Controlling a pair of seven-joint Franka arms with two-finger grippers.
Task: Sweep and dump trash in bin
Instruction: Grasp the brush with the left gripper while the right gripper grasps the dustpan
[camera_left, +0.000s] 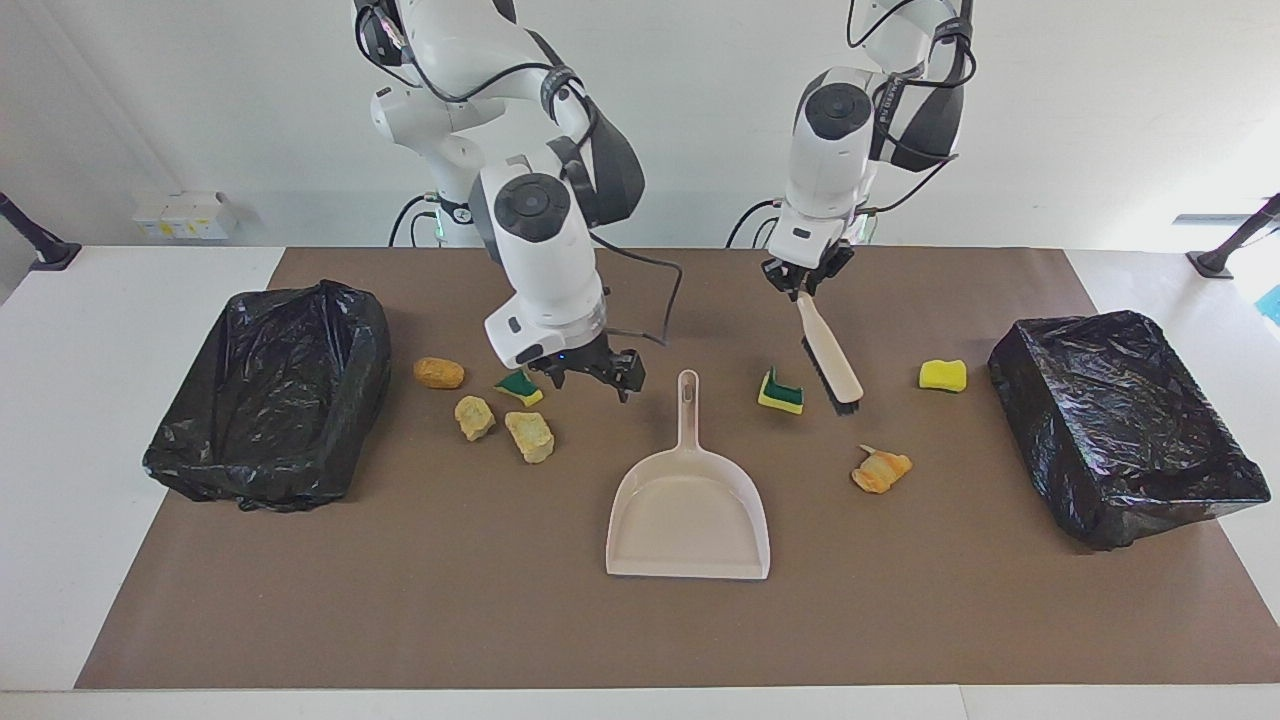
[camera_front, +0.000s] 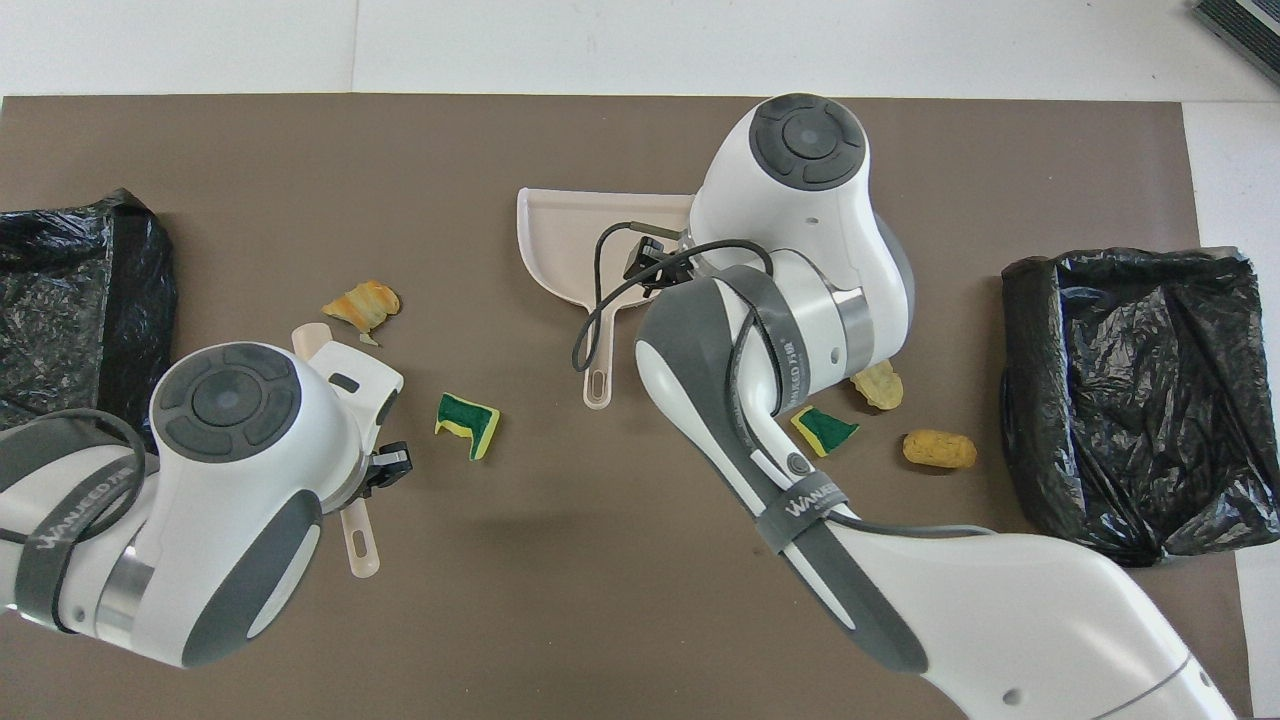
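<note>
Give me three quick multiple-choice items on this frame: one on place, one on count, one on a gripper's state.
1. Where is the dustpan?
A. in a bin
B. flat on the mat between the two bins
C. held up by an arm

2. How many black-lined bins are on the table?
A. one
B. two
C. three

3. What is the left gripper doing?
A. open, holding nothing
B. shut on the dustpan
C. shut on the brush

Key: 1 B, it lies on the mat; 2 B, one bin at the right arm's end, one bin at the left arm's; 3 C, it clamps the brush handle.
</note>
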